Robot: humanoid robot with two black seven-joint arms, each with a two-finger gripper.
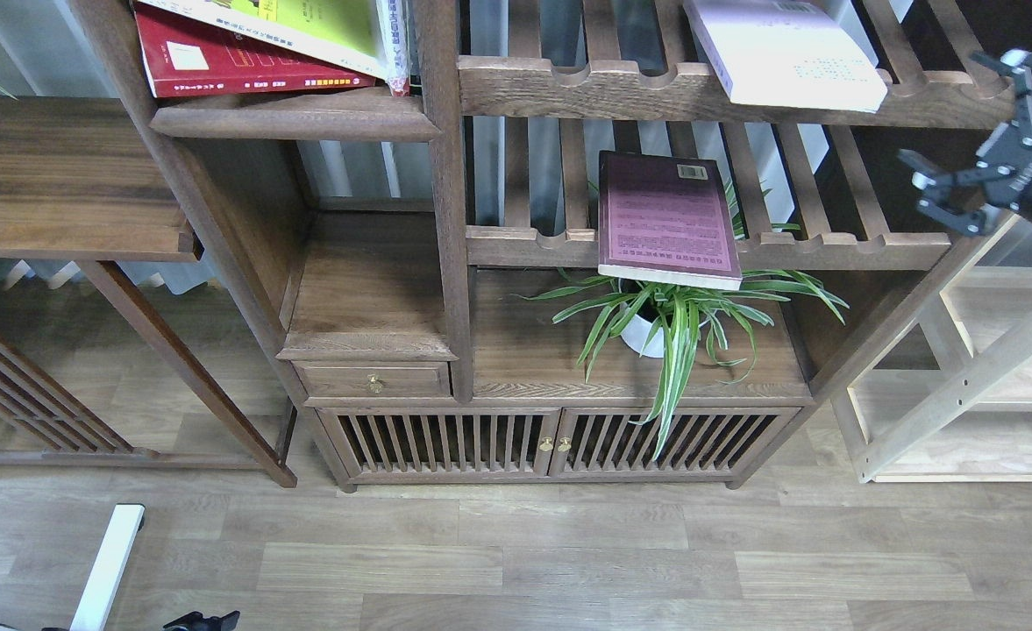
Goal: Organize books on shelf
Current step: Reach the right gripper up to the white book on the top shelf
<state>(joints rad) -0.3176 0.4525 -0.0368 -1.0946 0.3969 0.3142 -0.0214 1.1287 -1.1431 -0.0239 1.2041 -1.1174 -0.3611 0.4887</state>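
Red book (235,61) under yellow-green book (305,26) on the solid shelf (296,118), top left. Maroon book (666,219) overhanging lower slatted rack's (831,250) front rail; pale book (783,53) on upper rack's (568,88) front edge. Right gripper (976,131) near right edge, well apart from both, fingers spread wide, empty.

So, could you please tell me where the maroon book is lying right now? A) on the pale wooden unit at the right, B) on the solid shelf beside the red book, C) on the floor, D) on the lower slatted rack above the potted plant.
D: the maroon book lies flat on the lower slatted rack, its front edge overhanging the potted plant just below.
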